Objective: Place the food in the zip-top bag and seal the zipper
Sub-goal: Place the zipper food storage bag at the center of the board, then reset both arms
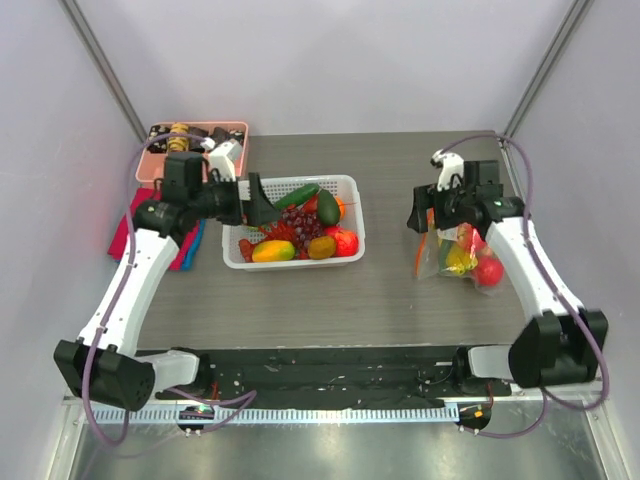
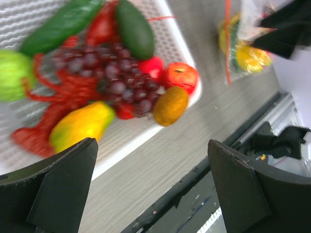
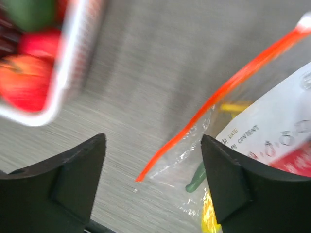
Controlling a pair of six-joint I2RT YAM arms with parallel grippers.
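**Task item.** The zip-top bag (image 1: 452,268) is clear, floppy and crumpled. It is found on the table (image 1: 400,300) at the right, well apart from the white lattice basket (image 1: 352,200) and just under the right gripper (image 1: 428,215). A white label panel with printed lines is seen on its face in the right wrist view. The zipper (image 3: 218,97) is noted as a narrow orange-red strip, run slantwise over the grey tabletop. Whether it is pressed shut cannot be told.

**Containers, left to right.**
- The pink divided tray (image 1: 240,128) is set at the far left corner. Small dark and tan rolls (image 1: 180,130) are held in it.
- The white lattice basket is set at the centre. It is filled with a cucumber (image 1: 297,194), an avocado (image 1: 327,207), purple grapes (image 1: 300,225), a mango (image 1: 272,251), a brown oval fruit (image 1: 321,247), a red apple (image 1: 345,241) and a red lobster toy (image 2: 58,97).
- A yellow fruit (image 1: 457,258) and a red round fruit (image 1: 488,270) are enclosed in the zip-top bag.

**Grippers.**
- The left gripper (image 1: 265,205) is held at the basket's left rim. Its fingers are spread wide and nothing is between them.
- The right gripper's fingers are parted and nothing is pinched. The strip is seen below the gap.
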